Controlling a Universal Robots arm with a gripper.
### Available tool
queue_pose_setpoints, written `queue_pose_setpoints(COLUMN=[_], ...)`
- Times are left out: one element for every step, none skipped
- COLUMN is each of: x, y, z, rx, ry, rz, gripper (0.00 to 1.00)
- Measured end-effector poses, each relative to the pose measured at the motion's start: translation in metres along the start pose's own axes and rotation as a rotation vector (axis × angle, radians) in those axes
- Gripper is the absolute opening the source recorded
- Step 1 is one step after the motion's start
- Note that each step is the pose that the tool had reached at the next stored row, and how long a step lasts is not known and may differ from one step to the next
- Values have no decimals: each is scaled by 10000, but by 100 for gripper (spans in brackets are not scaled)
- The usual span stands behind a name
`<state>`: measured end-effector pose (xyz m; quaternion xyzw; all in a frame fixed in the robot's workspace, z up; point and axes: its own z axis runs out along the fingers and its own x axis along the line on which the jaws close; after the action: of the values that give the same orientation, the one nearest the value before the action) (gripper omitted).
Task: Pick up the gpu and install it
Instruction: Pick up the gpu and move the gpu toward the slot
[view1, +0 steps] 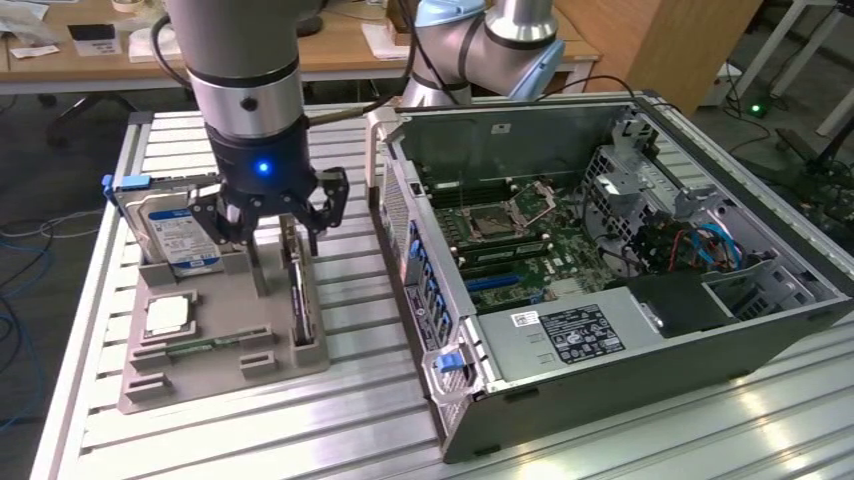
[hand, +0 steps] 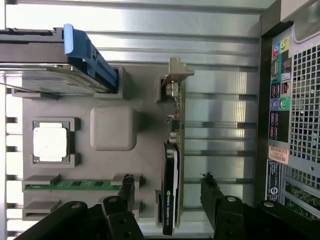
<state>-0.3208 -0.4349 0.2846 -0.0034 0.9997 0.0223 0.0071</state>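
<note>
Pickup looked to be the step in hand: the gripper (view1: 283, 238) hung over the gray parts tray (view1: 200, 375), jaws spread wide and holding nothing, while the gpu (view1: 302, 300) stood on edge in its slot beside the open computer case (view1: 601, 290). A clean grasp would probably call for the jaws to settle squarely on either side of the thin card. The wrist view showed the card between the two fingers (hand: 125, 187), apart from both, with its silver bracket (hand: 176, 75) at the end away from them, whereas the exterior view showed the motherboard (view1: 521, 240) inside the case.

wooden desk (view1: 340, 52), wooden cabinet (view1: 657, 40)
</note>
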Motion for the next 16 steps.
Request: queue_pose_setpoints(x=[0, 0, 1, 1, 1, 1, 1, 1, 1, 1, 1, -1, -4, -6, -8, -9], y=[-1, -2, -3, -4, -4, -5, -6, -6, -7, -7, -8, -8, -9, -8, -7, -7], z=[15, 29, 44, 58, 72, 87, 101, 113, 125, 136, 147, 160, 175, 189, 204, 219], rx=[0, 0, 0, 1, 0, 0, 0, 1, 1, 1, 1, 1, 1, 1, 2, 2], ry=[1, 0, 1, 0, 0, 0, 1, 1, 1, 1, 0, 0, 0, 1, 2, 3], rz=[-1, 0, 0, 0, -1, 0, -1, 0, -1, 0, 0, -1, -1, -2, -2, 0], gripper=[65, 65, 65, 65, 65, 65, 65, 65, 65, 65, 65, 65, 65, 65, 65, 65])
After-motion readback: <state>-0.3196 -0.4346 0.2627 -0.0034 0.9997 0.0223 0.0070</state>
